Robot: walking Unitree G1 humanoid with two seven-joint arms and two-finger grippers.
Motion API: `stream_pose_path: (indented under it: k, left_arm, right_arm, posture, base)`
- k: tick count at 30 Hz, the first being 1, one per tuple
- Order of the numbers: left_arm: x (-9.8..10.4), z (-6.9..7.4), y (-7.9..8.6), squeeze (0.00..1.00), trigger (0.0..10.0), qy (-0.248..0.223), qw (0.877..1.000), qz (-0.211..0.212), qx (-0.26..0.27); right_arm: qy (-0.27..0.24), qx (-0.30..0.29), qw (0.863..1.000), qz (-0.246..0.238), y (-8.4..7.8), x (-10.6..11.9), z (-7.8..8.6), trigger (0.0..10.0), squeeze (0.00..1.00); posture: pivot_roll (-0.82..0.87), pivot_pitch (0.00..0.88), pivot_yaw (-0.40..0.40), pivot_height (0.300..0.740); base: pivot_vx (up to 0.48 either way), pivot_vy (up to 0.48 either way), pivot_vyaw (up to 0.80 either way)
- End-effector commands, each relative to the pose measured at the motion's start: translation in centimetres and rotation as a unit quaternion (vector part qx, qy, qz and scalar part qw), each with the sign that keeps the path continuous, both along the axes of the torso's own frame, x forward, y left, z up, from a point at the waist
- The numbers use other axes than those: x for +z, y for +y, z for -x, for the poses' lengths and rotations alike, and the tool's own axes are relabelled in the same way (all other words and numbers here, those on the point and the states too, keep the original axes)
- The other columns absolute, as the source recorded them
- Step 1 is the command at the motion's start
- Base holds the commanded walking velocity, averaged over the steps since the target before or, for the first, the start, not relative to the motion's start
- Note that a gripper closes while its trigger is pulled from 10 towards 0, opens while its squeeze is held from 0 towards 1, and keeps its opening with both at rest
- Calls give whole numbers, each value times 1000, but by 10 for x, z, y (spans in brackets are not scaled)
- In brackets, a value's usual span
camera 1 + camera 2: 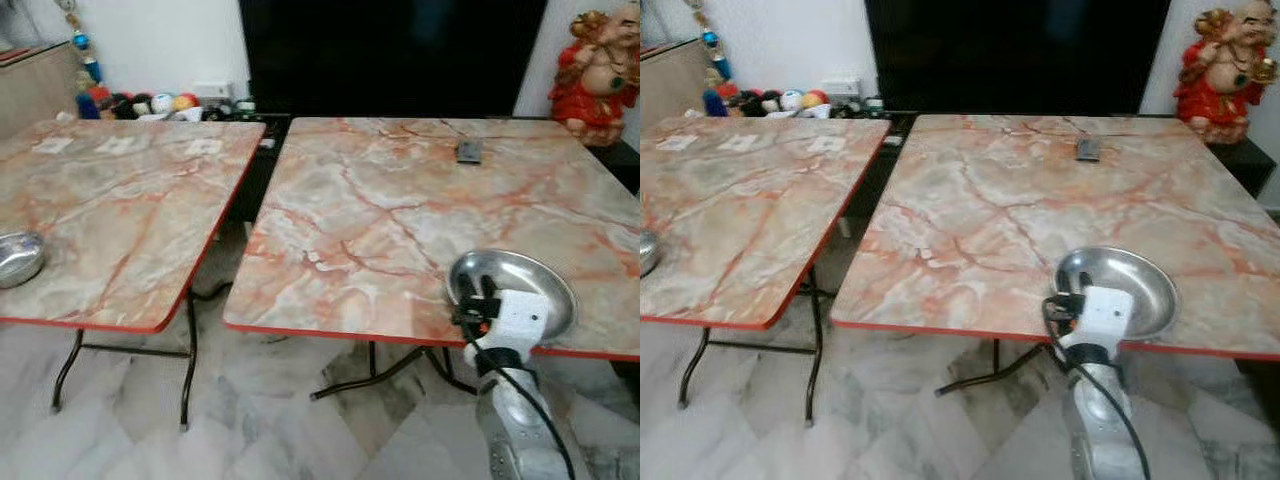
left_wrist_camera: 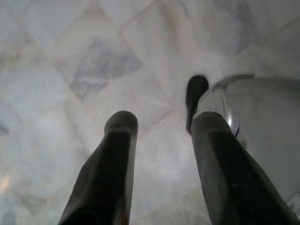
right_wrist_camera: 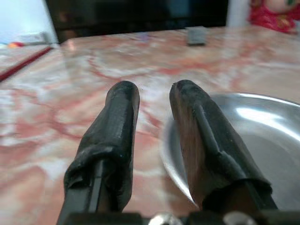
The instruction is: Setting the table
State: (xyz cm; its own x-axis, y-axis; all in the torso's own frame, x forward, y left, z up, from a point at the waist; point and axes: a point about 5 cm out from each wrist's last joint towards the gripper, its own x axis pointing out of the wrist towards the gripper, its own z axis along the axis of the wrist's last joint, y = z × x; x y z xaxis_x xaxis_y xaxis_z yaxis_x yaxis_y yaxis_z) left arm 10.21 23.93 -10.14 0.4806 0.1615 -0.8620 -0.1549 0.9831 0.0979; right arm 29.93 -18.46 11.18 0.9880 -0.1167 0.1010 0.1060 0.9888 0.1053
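Your steel plate (image 1: 520, 285) sits on the right-hand table (image 1: 400, 220), at the near edge by the red trim and toward that table's right corner. Your right gripper (image 3: 154, 93) is at the plate's near-left rim: in the right wrist view one black finger (image 3: 201, 136) lies over the rim while the other (image 3: 112, 136) is outside it above the marble top, with a gap between them, so the fingers are parted and not clamped on the metal. Whether the inner finger actually touches the plate, you cannot tell.

Farther back on the same table from the plate, near the far edge, lies a small dark flat object (image 1: 469, 151). Beyond the plate's right side, past the far corner, stands a red and gold figurine (image 1: 598, 70). Left of the plate, across a narrow gap, is the second marble-patterned table (image 1: 120, 210), with a steel bowl (image 1: 20, 257) at its near-left edge.

Your left gripper (image 2: 161, 122) hangs over the pale marble floor (image 2: 93, 70), fingers spread apart and holding nothing.
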Motion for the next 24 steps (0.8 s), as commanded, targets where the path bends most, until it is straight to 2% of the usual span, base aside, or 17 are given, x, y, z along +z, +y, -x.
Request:
stream_pose_path:
  k: [1,11,24]
  left_arm:
    - [-2,9,3,0,10000,12,1000,0,7]
    - [-2,10,3,0,10000,13,1000,0,3]
    - [-2,11,2,0,10000,16,1000,1,2]
  right_arm:
    - [-8,7,1000,-5,5,4,-2,10000,0]
    - [-5,8,1000,-18,12,2,-4,10000,0]
    - [-1,10,1000,-25,17,2,-6,10000,0]
  posture:
    - [-11,0,15,740]
    - [-9,0,16,740]
    - [-5,0,9,740]
  base:
    - [0,240,0]
    - [0,194,0]
    - [0,352,0]
